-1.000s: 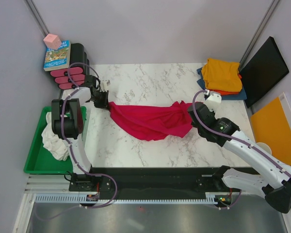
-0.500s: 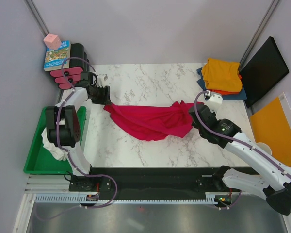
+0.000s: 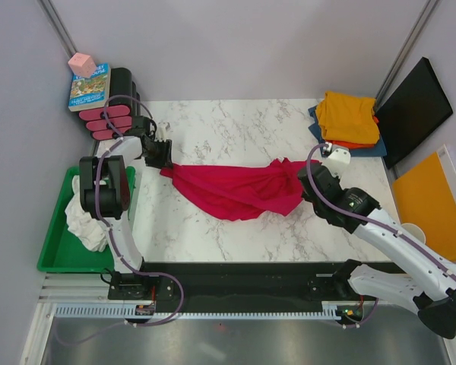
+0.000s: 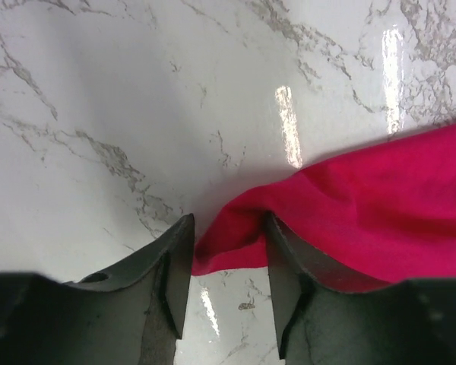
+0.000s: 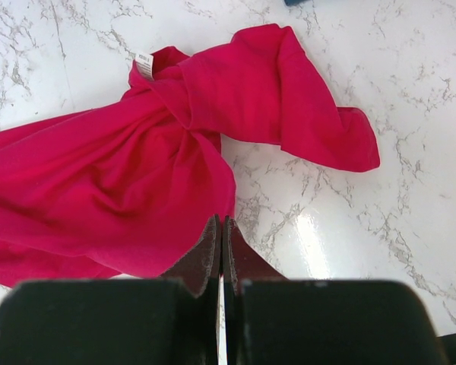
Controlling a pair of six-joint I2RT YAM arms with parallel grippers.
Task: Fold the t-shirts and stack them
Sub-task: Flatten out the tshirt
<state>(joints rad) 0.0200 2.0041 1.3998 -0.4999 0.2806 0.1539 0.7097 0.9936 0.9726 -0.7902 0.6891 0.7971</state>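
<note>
**Crimson shirt lies between our two pincers**

Our left gripper (image 4: 228,228) stands partly open, its jaws on either side of the left corner of the soft crimson-red t-shirt (image 3: 235,190) and not closed on it. Our right gripper (image 5: 220,224) is closed tight at the shirt's right end; we cannot tell whether any cloth is pinched. The shirt lies crumpled across the middle of the white marble table (image 3: 235,129). A folded yellow-orange t-shirt (image 3: 348,114) tops a pile at the far right corner.

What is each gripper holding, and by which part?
The right gripper is shut at the right end of the crimson t-shirt, and we cannot tell whether it pinches any cloth; the left gripper stands open around its corner, holding nothing.
</note>
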